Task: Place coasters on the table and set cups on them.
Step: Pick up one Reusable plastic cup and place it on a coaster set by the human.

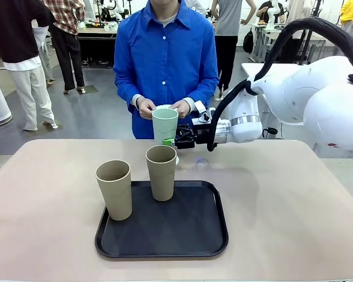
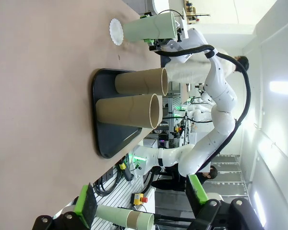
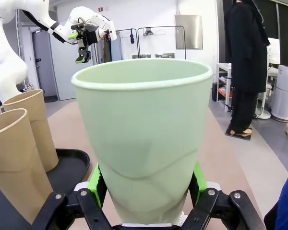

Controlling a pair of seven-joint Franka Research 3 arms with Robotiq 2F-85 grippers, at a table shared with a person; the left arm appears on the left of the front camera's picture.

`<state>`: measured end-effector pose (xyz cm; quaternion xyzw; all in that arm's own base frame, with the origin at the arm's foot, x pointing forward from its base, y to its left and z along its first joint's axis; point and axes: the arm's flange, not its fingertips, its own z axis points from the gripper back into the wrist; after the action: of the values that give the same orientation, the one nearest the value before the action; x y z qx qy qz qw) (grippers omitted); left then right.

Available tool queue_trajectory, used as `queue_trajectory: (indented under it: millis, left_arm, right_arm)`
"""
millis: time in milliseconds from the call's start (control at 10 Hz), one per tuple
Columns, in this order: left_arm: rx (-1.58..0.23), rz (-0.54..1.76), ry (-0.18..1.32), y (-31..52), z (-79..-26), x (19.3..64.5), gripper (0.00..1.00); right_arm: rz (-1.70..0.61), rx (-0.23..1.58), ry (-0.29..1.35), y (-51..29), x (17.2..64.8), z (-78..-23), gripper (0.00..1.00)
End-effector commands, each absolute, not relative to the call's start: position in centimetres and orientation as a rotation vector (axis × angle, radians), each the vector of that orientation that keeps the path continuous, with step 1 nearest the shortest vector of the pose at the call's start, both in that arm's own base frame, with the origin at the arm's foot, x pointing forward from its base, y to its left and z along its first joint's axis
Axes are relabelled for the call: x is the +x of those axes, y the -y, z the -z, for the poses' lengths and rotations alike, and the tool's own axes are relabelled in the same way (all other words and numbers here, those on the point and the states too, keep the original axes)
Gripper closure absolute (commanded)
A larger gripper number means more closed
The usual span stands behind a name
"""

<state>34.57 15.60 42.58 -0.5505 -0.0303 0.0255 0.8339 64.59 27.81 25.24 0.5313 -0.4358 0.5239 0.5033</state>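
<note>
Right fingers grip mint cup beyond tray's far edge.

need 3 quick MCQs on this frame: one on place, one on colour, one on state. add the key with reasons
1. Where do the two tan cups stand?
A. on the black tray
B. on the bare tabletop
C. in the person's hands

2. What colour is the cup in the right claw?
A. tan
B. mint green
C. black

3. What state is the left claw in?
A. shut on a coaster
B. shut on a tan cup
C. open, holding nothing

Key:
1 A, both bases sit inside the tray's rim.
2 B, the cup clamped between its pads is pale green.
3 C, its fingers stand wide apart with nothing between them.
</note>
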Motion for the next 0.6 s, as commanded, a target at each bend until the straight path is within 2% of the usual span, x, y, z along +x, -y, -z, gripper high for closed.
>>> queue_trajectory:
  millis: [0, 500]
  left_arm:
    - [-1.17, -0.053, 0.071, -15.71, -42.75, 34.51, 0.0]
    - [-1.17, -0.053, 0.071, -15.71, -42.75, 34.51, 0.0]
  right_arm:
    - [-1.266, 1.291, 1.053, -27.81, 64.53, -25.26, 0.17]
    - [-1.269, 1.29, 1.062, -27.67, 64.95, -24.56, 0.17]
